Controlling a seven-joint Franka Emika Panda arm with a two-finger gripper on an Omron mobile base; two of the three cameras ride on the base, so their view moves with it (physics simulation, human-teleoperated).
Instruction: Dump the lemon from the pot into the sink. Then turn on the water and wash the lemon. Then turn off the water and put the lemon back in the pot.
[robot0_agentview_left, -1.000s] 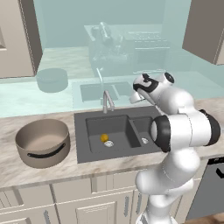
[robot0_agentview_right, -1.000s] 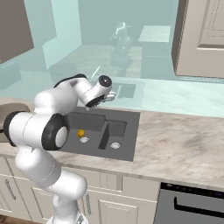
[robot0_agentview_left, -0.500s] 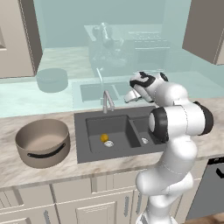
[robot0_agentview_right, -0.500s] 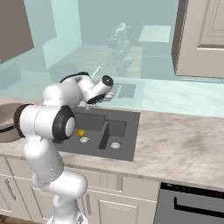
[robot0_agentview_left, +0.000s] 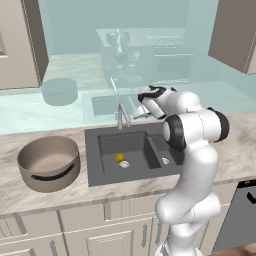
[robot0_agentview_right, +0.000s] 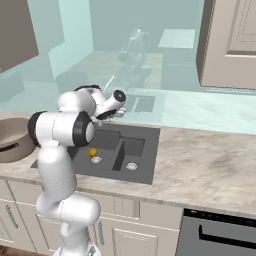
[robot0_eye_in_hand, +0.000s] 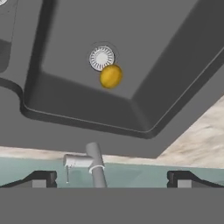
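Note:
The lemon (robot0_agentview_left: 119, 157) (robot0_agentview_right: 92, 151) (robot0_eye_in_hand: 110, 76) lies in the larger basin of the dark grey sink (robot0_agentview_left: 95, 172) (robot0_agentview_right: 146, 165) (robot0_eye_in_hand: 87, 103), right beside a silver drain (robot0_eye_in_hand: 101, 57). The taupe-brown pot (robot0_agentview_left: 49, 162) (robot0_agentview_right: 9, 142) stands upright on the counter left of the sink, nothing visible inside it. My gripper (robot0_agentview_left: 137, 111) (robot0_agentview_right: 110, 114) (robot0_eye_in_hand: 111, 179) hovers behind the sink, just right of the faucet (robot0_agentview_left: 121, 116) (robot0_eye_in_hand: 94, 168). It is open and holds nothing. In the hand view the faucet stands between the two fingertips (robot0_eye_in_hand: 41, 178).
The marble counter (robot0_agentview_left: 240, 145) (robot0_agentview_right: 210, 165) stretches to the right of the sink. A teal glass wall rises directly behind the faucet. Wall cabinets hang above on both sides. A dark oven front (robot0_agentview_right: 220, 235) sits below the counter at the right.
My hand has swung left toward the faucet and the elbow has risen. The lemon and pot have stayed put, and the gripper has stayed open.

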